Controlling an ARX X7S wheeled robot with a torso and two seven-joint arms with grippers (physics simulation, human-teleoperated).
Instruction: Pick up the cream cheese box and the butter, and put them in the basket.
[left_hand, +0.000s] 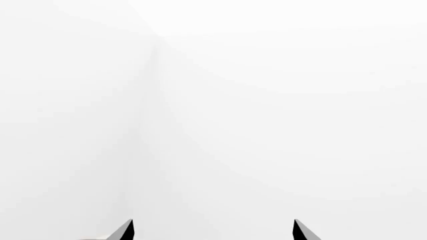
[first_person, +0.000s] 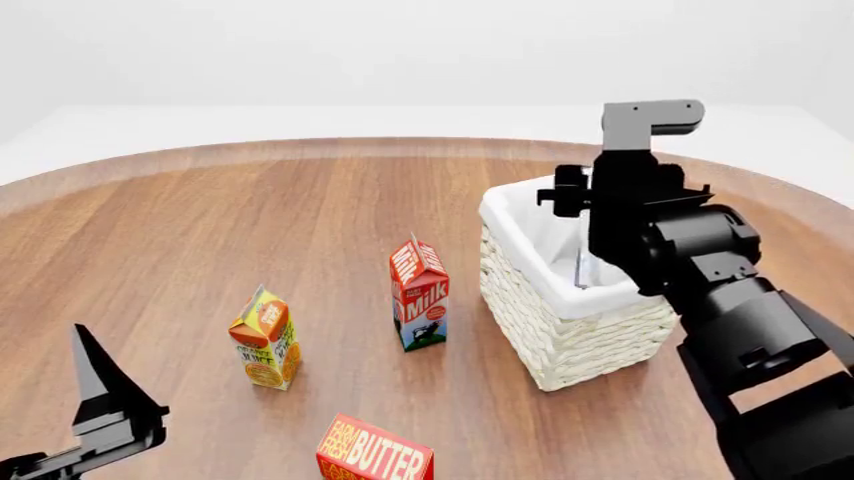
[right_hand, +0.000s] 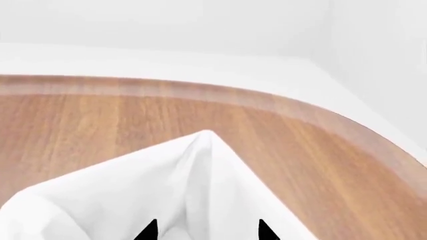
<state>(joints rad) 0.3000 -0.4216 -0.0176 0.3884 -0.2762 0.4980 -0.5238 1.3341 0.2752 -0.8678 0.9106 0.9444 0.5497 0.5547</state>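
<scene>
Hovering over the basket (first_person: 561, 330) at right, the right pincer (right_hand: 207, 231) has tips apart and empty, apparently to drop the partly visible cream cheese box, while the butter (first_person: 376, 452) waits on the near tabletop (first_person: 200, 230).

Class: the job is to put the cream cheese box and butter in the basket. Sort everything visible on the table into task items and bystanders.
Task items: butter; basket; cream cheese box, partly visible in the basket.
Bystanders: milk carton; orange juice carton.
</scene>
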